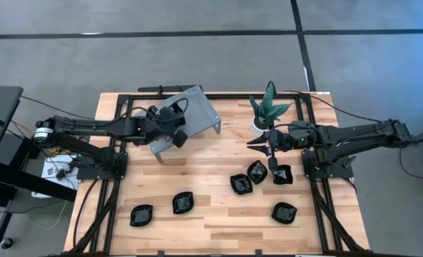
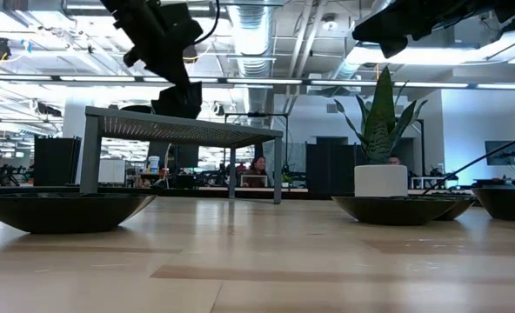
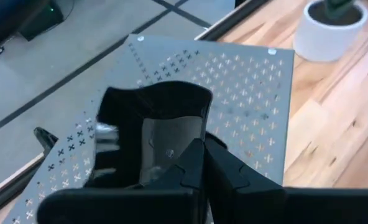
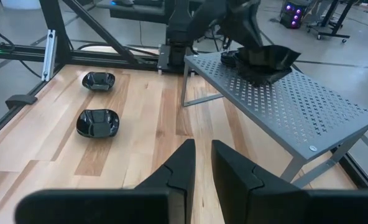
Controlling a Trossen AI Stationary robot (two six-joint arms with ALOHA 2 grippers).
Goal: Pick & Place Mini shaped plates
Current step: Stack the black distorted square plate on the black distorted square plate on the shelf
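Left claw [image 3: 199,163] grips a black plate [image 3: 153,130] over the perforated stand [image 3: 246,74], hiding its front rim.

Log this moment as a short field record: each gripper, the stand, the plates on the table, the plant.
left gripper: shut on a black plate, held over the perforated grey stand
right gripper: empty, fingers a narrow gap apart, above the wood beside the plant
stand: on the table's far side, tilted in the high view
plates on table: six; two near the front left, four at the right
plant: upright in a white pot
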